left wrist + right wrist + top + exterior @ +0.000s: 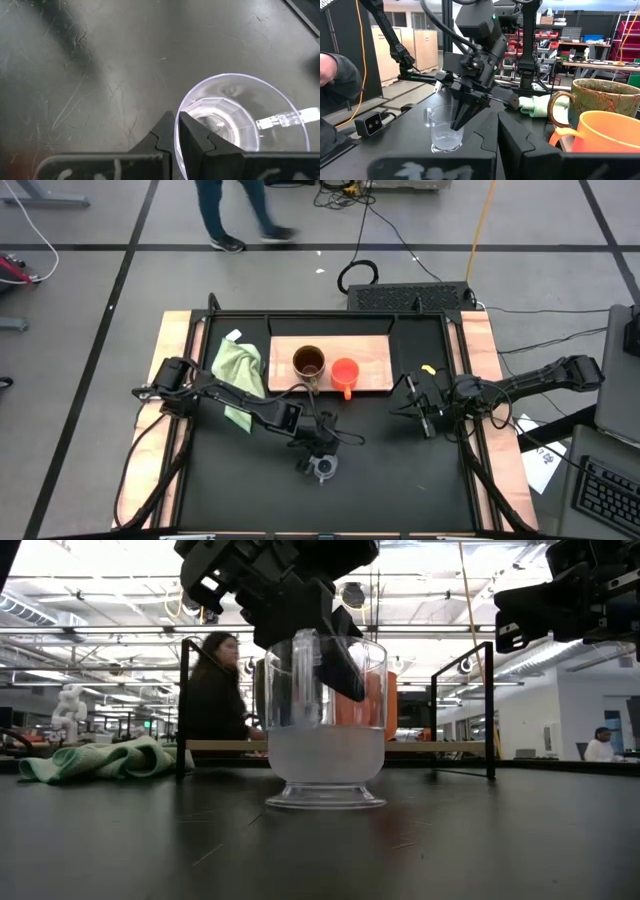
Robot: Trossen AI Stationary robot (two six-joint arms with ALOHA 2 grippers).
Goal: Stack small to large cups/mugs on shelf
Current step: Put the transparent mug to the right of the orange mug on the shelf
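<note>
Near the counter's (pixel 400 480) front, the left hand (pixel 322 452) pinches the clear cup's (pixel 321 467) rim, one finger inside. Farther right, the right hand (pixel 424 422) hovers closed, empty. Farthest, brown mug (pixel 308 363) and orange cup (pixel 344 372) stand on the shelf (pixel 375 360).

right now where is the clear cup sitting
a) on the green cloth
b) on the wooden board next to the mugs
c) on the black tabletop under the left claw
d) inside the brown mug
c: the clear cup stands on the black tabletop, with the left claw pinching its rim, while the brown mug and orange cup sit on the wooden board.
</note>
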